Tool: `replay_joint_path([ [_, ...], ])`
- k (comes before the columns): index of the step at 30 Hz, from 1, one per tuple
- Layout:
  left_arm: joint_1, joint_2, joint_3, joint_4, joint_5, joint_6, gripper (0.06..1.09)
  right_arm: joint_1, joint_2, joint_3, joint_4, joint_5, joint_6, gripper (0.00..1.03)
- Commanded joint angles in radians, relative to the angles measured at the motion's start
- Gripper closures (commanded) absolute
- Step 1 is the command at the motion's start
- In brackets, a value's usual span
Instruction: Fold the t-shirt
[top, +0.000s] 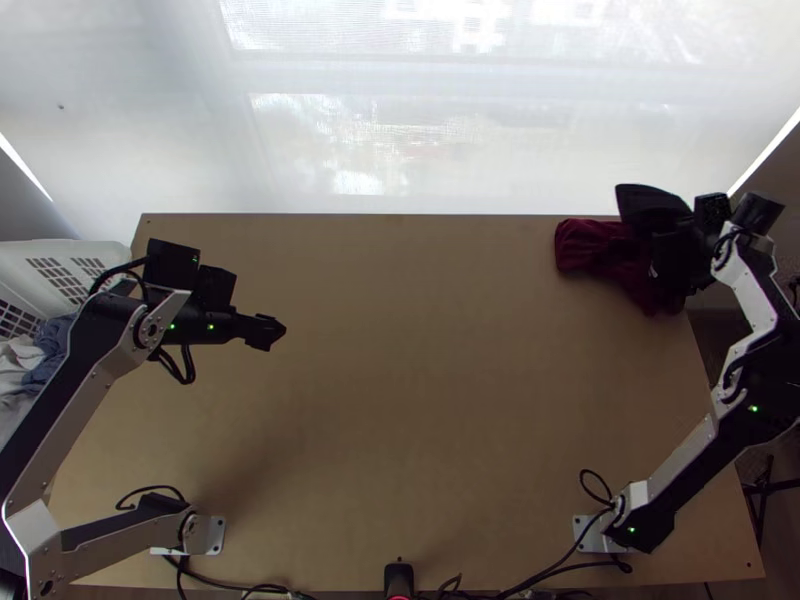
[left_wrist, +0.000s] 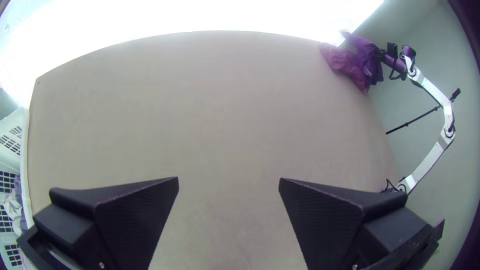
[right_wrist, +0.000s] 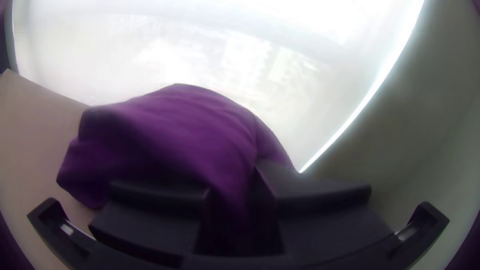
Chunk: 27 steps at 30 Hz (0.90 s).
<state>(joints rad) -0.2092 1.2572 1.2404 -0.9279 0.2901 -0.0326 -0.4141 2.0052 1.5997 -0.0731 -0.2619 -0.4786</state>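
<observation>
The t-shirt (top: 598, 246), dark red in the top view, lies bunched at the table's far right corner, partly over its edge. My right gripper (top: 665, 235) is over it there. In the right wrist view the right gripper (right_wrist: 234, 187) is shut on a bunched part of the purple-looking t-shirt (right_wrist: 185, 125), which bulges up beyond the fingers. Far from the cloth, my left gripper (top: 268, 331) hangs above the left part of the table. Its fingers stand wide apart with nothing between them in the left wrist view, the left gripper (left_wrist: 229, 180) facing bare tabletop.
A white laundry basket (top: 75, 250) with grey and white cloths (top: 35, 362) stands at the table's left edge. Bare wooden table (top: 400, 400) stretches between the arms. A bright window covering (top: 420, 100) is behind the far edge. Cables run along the near edge.
</observation>
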Motion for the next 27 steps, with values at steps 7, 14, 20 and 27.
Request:
replay_joint_path([
  [7, 0.067, -0.016, -0.004, -0.025, -0.012, -0.004, 0.11, 0.169, 0.064, -0.030, 0.029, 0.018, 0.118, 1.00],
  [14, 0.074, -0.025, -0.001, -0.025, -0.012, -0.010, 0.11, 0.167, -0.019, -0.208, 0.096, 0.018, 0.123, 1.00],
  [20, 0.082, -0.035, -0.002, -0.032, -0.012, -0.009, 0.11, 0.172, -0.066, -0.409, 0.168, 0.020, 0.083, 1.00],
  [27, 0.080, -0.035, -0.006, -0.031, -0.012, -0.009, 0.11, 0.166, -0.140, -0.515, 0.167, 0.027, 0.087, 0.10],
])
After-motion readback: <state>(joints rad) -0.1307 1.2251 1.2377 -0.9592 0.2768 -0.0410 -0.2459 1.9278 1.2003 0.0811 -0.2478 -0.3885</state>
